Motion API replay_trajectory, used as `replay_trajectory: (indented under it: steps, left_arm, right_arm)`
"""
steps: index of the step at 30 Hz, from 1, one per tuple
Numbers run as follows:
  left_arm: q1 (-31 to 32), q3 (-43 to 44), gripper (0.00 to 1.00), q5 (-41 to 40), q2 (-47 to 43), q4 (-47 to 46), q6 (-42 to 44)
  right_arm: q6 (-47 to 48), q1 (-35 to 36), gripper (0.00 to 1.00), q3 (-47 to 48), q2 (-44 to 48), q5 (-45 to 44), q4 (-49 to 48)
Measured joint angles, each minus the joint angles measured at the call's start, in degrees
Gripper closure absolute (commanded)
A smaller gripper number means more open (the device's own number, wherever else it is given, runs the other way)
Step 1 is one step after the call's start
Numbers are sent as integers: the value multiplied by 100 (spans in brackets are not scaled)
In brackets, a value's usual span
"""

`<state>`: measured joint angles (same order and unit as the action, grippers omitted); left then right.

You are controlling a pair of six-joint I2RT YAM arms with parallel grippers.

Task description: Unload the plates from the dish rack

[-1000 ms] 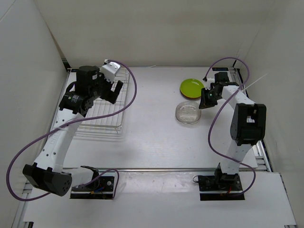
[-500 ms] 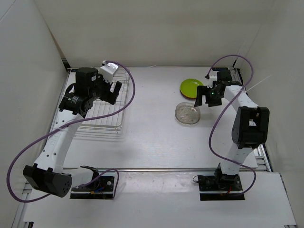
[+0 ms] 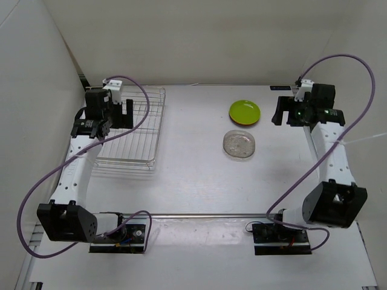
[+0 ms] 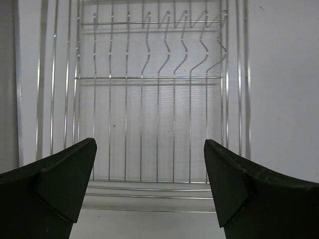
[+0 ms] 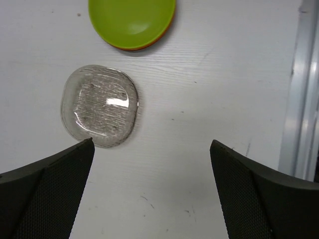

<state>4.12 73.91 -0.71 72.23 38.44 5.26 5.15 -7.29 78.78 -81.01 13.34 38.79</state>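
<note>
The left gripper (image 3: pixel 116 115) (image 4: pixel 149 149) hangs over the wire dish rack (image 3: pixel 154 130) (image 4: pixel 149 89), jaws spread wide, grasping nothing. Well right of the rack, the lime green plate (image 3: pixel 244 111) (image 5: pixel 130 20) sits stacked on an orange plate (image 5: pixel 149 46). The clear glassy plate (image 3: pixel 239 144) (image 5: pixel 99 105) lies just beside them on the table (image 3: pixel 193 175). Farther right, the right gripper (image 3: pixel 290 115) (image 5: pixel 152 147) is released, wide open and empty.

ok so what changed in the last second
The right gripper opened and swung back to the right, away from the clear plate and the green plate. The left gripper slid left over the rack, its jaws open throughout. Both plates and the rack stayed put.
</note>
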Motion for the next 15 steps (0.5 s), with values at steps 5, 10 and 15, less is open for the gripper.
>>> replay_trajectory:
  steps: [5,10,15]
  left_arm:
    - [-564,7,0,20,160,-9,-234]
    - [-831,4,0,92,186,-33,-328]
    - [-903,-42,0,168,184,-116,-363]
  right_arm:
    - [2,-264,0,-396,623,-269,-39]
    - [-2,-289,0,-586,732,-361,-81]
    - [-4,-310,0,-774,831,-380,-227]
